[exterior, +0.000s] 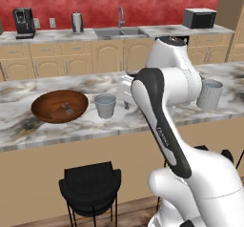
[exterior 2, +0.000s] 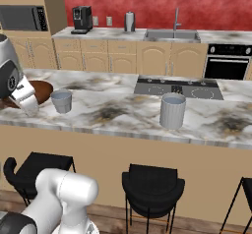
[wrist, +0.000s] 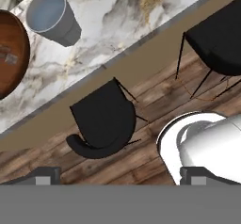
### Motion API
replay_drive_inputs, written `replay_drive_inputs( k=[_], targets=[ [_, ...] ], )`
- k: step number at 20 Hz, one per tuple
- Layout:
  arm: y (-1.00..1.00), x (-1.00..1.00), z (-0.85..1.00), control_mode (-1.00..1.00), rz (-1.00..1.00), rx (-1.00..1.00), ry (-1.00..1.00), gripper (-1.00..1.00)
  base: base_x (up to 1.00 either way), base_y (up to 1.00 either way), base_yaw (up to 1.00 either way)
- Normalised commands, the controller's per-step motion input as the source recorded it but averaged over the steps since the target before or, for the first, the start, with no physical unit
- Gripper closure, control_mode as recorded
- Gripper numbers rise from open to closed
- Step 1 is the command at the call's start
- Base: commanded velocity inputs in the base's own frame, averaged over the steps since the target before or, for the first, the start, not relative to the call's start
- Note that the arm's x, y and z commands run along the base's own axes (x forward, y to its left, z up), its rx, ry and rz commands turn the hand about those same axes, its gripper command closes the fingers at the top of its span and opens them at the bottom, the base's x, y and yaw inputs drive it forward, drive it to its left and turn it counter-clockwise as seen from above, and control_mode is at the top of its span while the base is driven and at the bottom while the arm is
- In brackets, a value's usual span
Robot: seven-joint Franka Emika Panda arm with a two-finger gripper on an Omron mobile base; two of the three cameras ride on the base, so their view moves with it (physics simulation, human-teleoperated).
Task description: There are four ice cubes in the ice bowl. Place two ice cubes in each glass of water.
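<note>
Marble island counter (exterior: 28, 126) holds my dark reddish-brown wooden bowl (exterior: 59, 106), pale ice cubes (exterior: 66, 108) inside, short grey-blue tumbler (exterior: 105, 105) just beside, taller one (exterior: 209, 94) well apart; gripper wide open, empty; tiny cubes could slip out mid-carry

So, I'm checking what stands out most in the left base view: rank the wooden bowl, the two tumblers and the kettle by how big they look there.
1. Wooden bowl, widest.
2. Right tumbler, partly behind the arm.
3. Left tumbler, a bit smaller.
4. Kettle, smallest, but it stands far back, so its true size is unsure.
</note>
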Motion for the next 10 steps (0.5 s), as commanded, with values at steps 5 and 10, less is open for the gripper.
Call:
replay_drive_inputs(
  k=[5,10],
  targets=[
    [0.84,0.00,0.18,-1.00,0.41,-0.17,-0.13,-1.00,0.00,0.00,0.00],
    [0.65,0.00,0.09,-1.00,0.42,-0.11,-0.08,-1.00,0.00,0.00,0.00]
  ],
)
